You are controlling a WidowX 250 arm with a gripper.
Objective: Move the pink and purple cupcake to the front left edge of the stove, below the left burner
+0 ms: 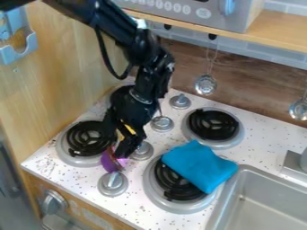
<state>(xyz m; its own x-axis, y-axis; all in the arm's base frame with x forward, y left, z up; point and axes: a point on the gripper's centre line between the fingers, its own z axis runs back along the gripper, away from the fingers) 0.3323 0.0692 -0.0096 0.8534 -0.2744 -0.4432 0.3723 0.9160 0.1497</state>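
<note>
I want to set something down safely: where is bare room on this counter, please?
The widest bare counter lies between the rear right burner, back wall and sink. A smaller patch is between the front right burner and the front edge. Around the gripper, purple object and nearby knobs it is crowded.

speckled stovetop [264, 138], burners [214, 125], knobs [112, 183], blue cloth [201, 165]

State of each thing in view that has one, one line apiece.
gripper: lowered over stovetop, against purple item
purple item: tilted, partly hidden by gripper
blue cloth: folded or bunched, can't tell which; partly over near right burner
near right burner: partly covered
left burner: coil exposed, not glowing
far right burner: coil exposed, not glowing
left ladle: hanging
</note>
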